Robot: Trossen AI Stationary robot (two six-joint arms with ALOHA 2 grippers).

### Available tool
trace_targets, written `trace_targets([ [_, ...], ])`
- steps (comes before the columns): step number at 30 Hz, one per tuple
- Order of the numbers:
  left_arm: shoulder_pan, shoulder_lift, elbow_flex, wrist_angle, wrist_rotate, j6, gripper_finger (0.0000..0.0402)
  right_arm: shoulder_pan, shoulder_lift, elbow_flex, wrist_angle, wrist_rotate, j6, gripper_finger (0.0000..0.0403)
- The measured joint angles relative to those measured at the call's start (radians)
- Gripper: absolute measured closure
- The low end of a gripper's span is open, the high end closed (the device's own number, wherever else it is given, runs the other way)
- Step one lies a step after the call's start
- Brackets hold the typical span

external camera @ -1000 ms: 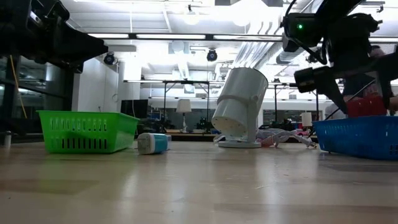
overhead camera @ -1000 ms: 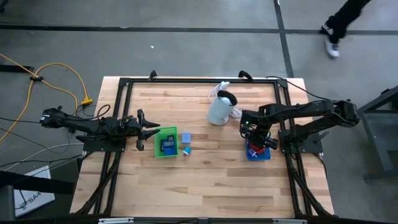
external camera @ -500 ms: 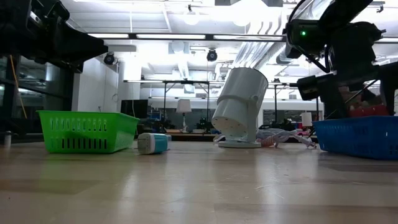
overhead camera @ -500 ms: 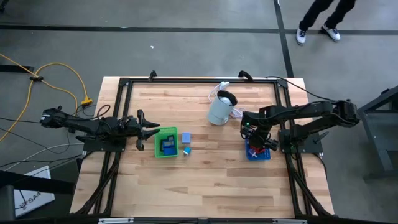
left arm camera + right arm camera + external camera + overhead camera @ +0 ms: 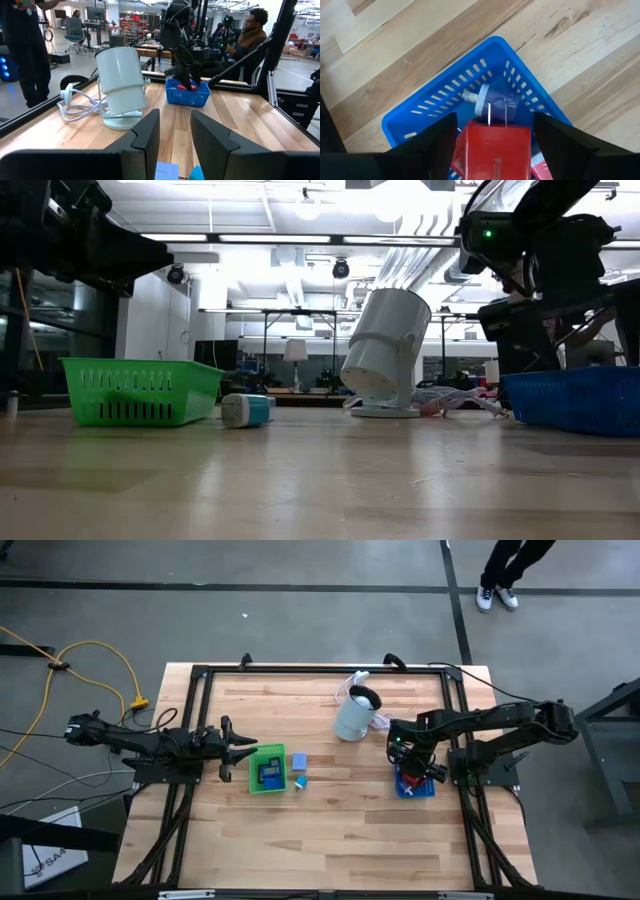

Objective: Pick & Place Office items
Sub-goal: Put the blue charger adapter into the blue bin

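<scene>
- So the right hand (image 5: 412,772) is hanging over the blue tray (image 5: 415,786) near the right side of the tabletop (image 5: 330,830), pointing down into it.
- Its fingers (image 5: 436,141) are spread wide on either side of a red block (image 5: 491,152) in the wrist view. There's a bit of a gap on both sides, so it doesn't look like it's gripping anything.
- The red block sits in the blue tray, right up against a purple round piece (image 5: 496,100) with a pale end, also in the tray.
- The left hand (image 5: 248,748) is parked at the left edge of the green tray (image 5: 267,771), off the tabletop surface, fingers (image 5: 146,129) pulled in narrow with just a slim gap and nothing between them.
- Inside the green tray there's a blue item (image 5: 269,775).
- Just to the right of the green tray, two small pieces are loose on the tabletop: a light blue block (image 5: 298,760) and a teal piece (image 5: 300,781) beside it.
- A pale cylindrical appliance (image 5: 355,715) with a white cord (image 5: 352,685) stands tilted toward the back middle, between the two trays.
- A person's legs (image 5: 505,570) show on the floor beyond the tabletop.
</scene>
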Motion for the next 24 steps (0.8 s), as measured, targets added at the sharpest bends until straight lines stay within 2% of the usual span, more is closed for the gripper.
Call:
trace_targets([
  [5,0.000,0.000,0.000,0.000,0.000,0.000,0.0298,0.000,0.000,0.000,0.000,0.006,0.000,0.0135],
  [16,0.000,0.000,0.000,0.000,0.000,0.000,0.0298,0.000,-0.002,0.000,0.000,0.009,0.013,0.0132],
  [24,0.000,0.000,0.000,0.000,0.000,0.000,0.0298,0.000,-0.088,0.000,0.006,0.003,0.030,0.0133],
])
